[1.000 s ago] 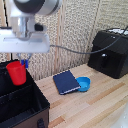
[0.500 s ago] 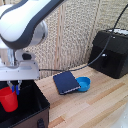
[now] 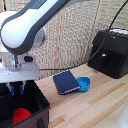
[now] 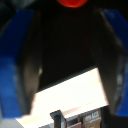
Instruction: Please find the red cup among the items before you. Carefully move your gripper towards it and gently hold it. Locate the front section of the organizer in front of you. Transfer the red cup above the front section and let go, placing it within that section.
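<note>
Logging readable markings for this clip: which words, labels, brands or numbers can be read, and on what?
None readable.
Small pale print on the dark part in the wrist view: too blurred to read.
No text visible on the red cup, organizer, black appliance or dark blue flat object.

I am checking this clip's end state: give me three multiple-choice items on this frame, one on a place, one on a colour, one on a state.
1. Where is the red cup?
A. Inside the organizer
B. On the wooden table beside the blue bowl
C. On top of the black appliance

2. What colour is the bowl next to the dark flat pad?
A. Green
B. Blue
C. Yellow

3. What is the hand doing with the cup?
A. Gripping it in the air
B. Pressing it against the appliance
C. Open above it, not holding it

Answers: 1 A, the cup sits low within the box walls. 2 B, the exterior view shows a blue rim. 3 C, the fingertips are spread, and the cup lies below them.
</note>
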